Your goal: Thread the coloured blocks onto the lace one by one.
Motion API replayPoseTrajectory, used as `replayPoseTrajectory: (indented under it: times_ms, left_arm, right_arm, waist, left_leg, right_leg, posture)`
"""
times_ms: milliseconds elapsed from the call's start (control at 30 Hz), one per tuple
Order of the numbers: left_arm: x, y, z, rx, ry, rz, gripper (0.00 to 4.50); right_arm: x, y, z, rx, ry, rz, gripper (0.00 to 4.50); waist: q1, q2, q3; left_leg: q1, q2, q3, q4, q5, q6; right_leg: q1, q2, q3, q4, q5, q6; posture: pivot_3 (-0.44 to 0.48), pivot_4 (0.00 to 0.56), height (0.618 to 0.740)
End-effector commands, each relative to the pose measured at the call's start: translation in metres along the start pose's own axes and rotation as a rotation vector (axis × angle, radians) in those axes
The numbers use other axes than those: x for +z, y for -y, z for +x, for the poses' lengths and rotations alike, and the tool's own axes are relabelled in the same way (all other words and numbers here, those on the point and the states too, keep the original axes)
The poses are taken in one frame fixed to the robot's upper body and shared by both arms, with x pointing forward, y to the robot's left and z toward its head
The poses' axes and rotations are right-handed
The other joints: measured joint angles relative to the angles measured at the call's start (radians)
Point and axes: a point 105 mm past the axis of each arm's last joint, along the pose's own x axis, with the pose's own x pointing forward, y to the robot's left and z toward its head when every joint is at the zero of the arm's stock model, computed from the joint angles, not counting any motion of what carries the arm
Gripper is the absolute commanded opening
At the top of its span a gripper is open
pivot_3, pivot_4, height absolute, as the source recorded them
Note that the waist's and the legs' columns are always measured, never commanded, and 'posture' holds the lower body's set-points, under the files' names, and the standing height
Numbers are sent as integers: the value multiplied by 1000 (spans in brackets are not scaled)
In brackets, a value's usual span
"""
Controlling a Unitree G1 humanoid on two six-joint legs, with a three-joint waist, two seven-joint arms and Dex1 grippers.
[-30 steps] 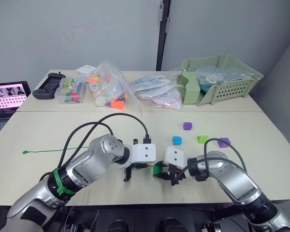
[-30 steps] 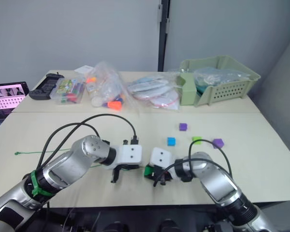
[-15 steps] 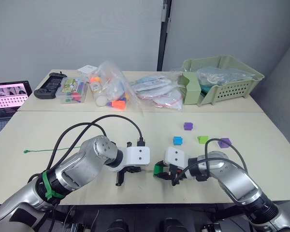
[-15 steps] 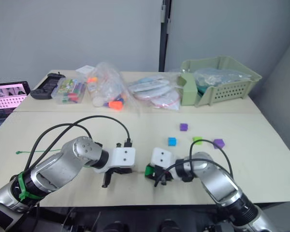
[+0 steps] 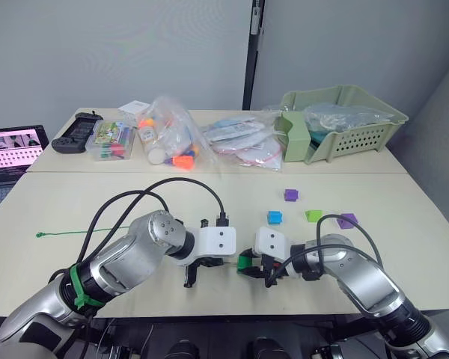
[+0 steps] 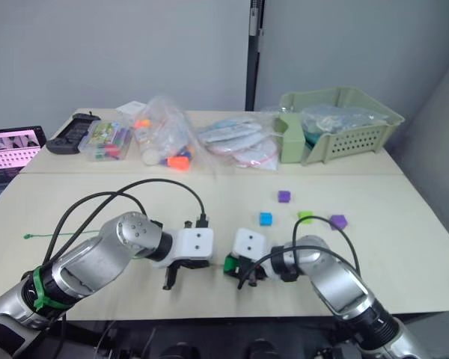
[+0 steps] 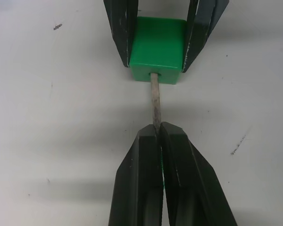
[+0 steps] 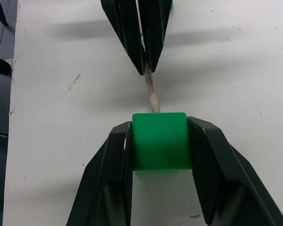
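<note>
Left fingers pinch the lace tip, right fingers clamp the dark green block; loose blocks lie beyond.

L gripper pinched tight on lace tip, the stiff pale end running straight into a hole in the face of the dark green block. R gripper opposite, fingers clamped on both sides of the block, above the pale table.

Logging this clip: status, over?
Left gripper shut on lace tip. Right gripper shut on dark green block. Tip at block's hole. Nothing obstructing.
</note>
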Motion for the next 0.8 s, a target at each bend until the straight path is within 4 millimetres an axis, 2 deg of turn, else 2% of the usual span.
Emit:
replayPoseTrajectory:
  times_ms: [33,233,333,433,600,667,733,800]
  left_arm:
    - [18,2,9,-13,98,23,0]
    - [34,2,37,-45,248,7,0]
    - [45,3,39,-52,342,19,0]
    - [39,-3,30,-38,357,-22,0]
    - [30,-5,8,-51,395,-53,1565]
    - [26,-6,-2,-57,419,-81,2318]
    - [21,-1,-10,-100,441,-116,2939]
    - [7,4,-14,-122,419,-121,2951]
  right_arm:
    - [-3,2,4,-18,-20,10,1149]
    - [-3,2,2,-25,-19,17,1149]
    - [-3,3,1,-30,-19,23,1149]
    - [-4,3,-1,-40,-21,29,1149]
    - [-6,5,-2,-57,-27,36,1149]
    - [-8,5,-2,-63,-29,40,1149]
    - [-8,5,-3,-66,-29,43,1149]
    - [-9,5,-3,-68,-30,45,1149]
  waist:
    - [0,0,0]
    - [8,3,-2]
    - [29,2,-2]
    - [33,2,-2]
    - [25,2,-2]
    - [21,2,-2]
    - [16,2,-2]
    - [12,2,-2]
  left_leg:
    - [0,0,0,0,0,0]
    - [1,-1,0,0,0,0]
    - [8,-2,0,0,0,0]
    - [12,-3,1,2,0,0]
    - [11,-1,0,1,0,0]
    - [10,-1,0,0,0,0]
    - [10,0,0,-1,0,0]
    - [11,0,0,-2,0,0]
  right_leg:
    - [0,0,0,0,0,0]
    - [2,-1,0,0,0,0]
    - [11,-2,0,-2,0,0]
    - [16,-4,-1,-4,-4,6]
    - [14,-2,-1,-3,-2,3]
    - [12,-2,-1,-3,-1,0]
    - [12,-2,-1,-3,-1,-1]
    - [12,-1,0,-3,-1,-1]
  posture:
    - [0,150,740]
    - [0,150,740]
    - [0,150,740]
    - [0,150,740]
    - [0,150,740]
    - [0,150,740]
    - [0,150,740]
    - [0,150,740]
